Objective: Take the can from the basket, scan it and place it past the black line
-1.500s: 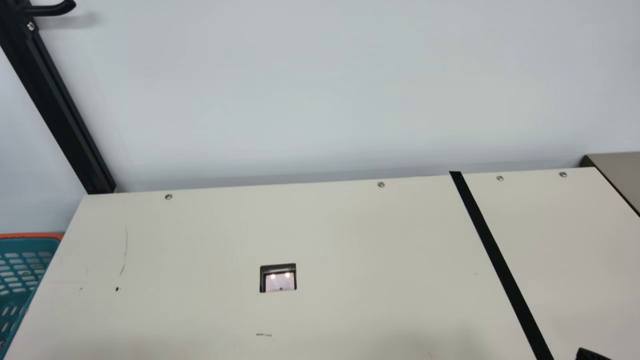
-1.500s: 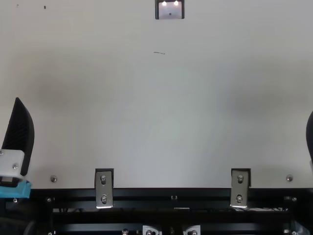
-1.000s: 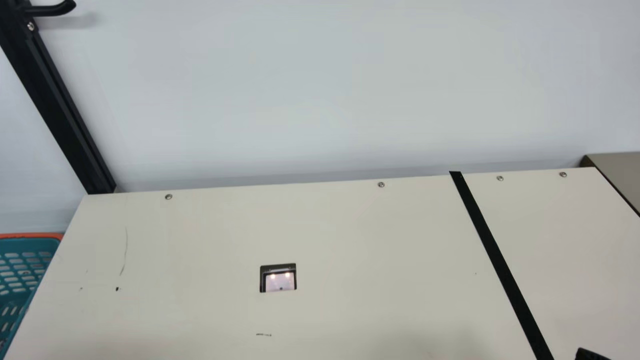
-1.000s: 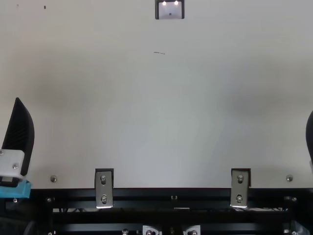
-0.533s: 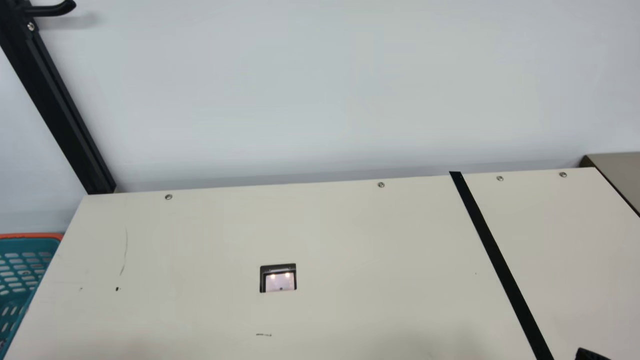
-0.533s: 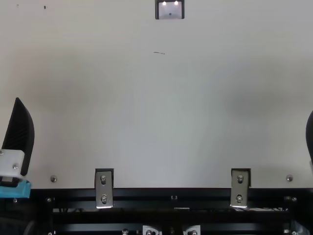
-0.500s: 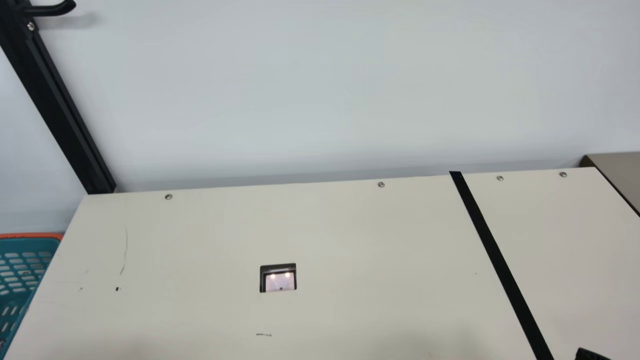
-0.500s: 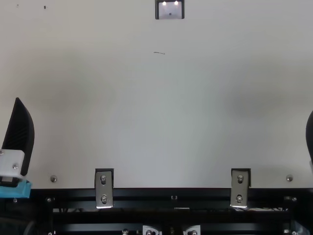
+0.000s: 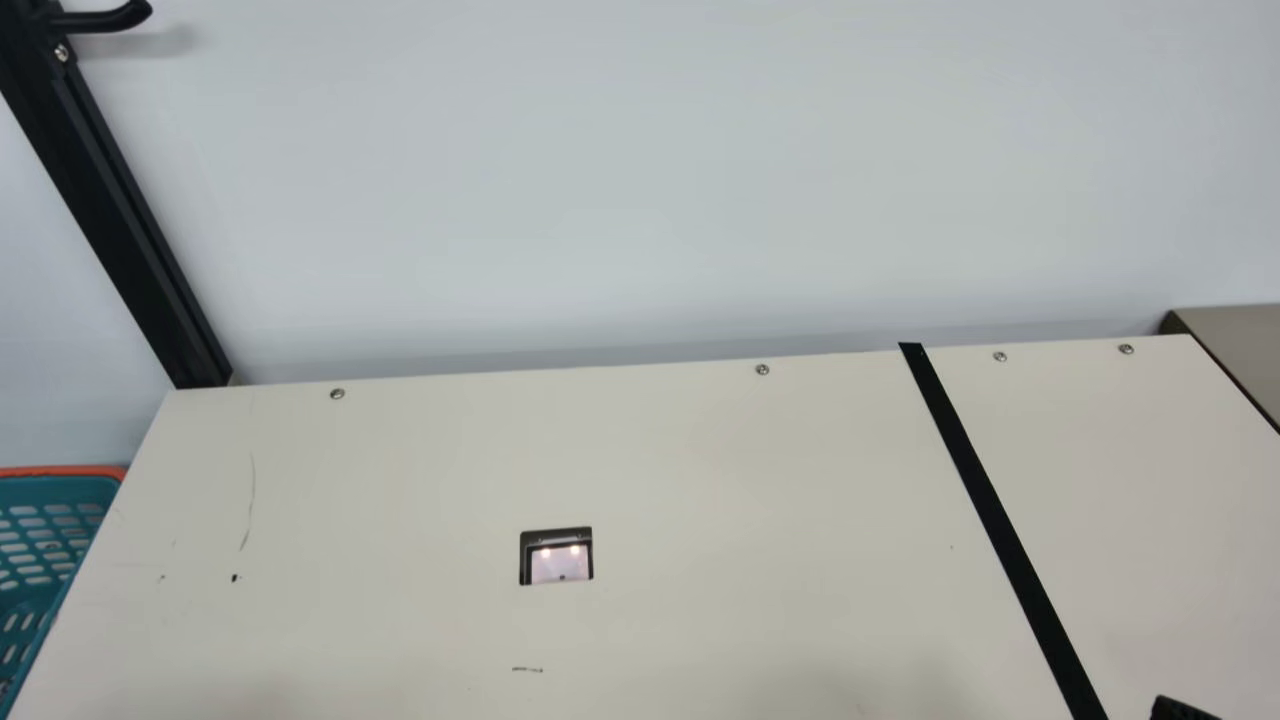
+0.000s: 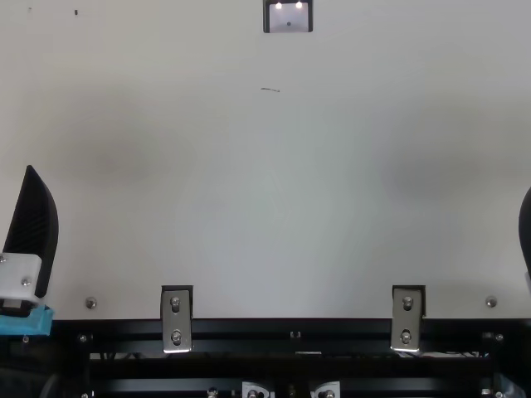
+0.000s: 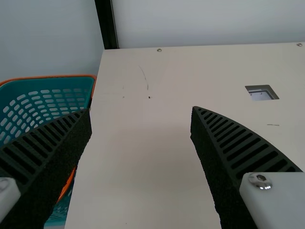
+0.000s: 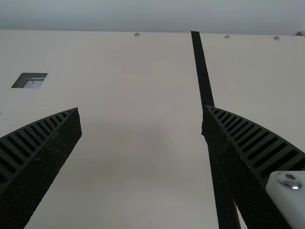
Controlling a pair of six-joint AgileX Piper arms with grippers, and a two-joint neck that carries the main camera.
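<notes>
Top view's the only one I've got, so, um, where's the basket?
Observer: The basket is just past the table's left end, teal with an orange rim.
Operator: Okay, and the left gripper, is it open?
Observer: Yes, the left wrist view has its two fingers spread well apart.
Operator: Right, and which side of the scanner is the black line on?
Observer: To its right, in the main view.
</notes>
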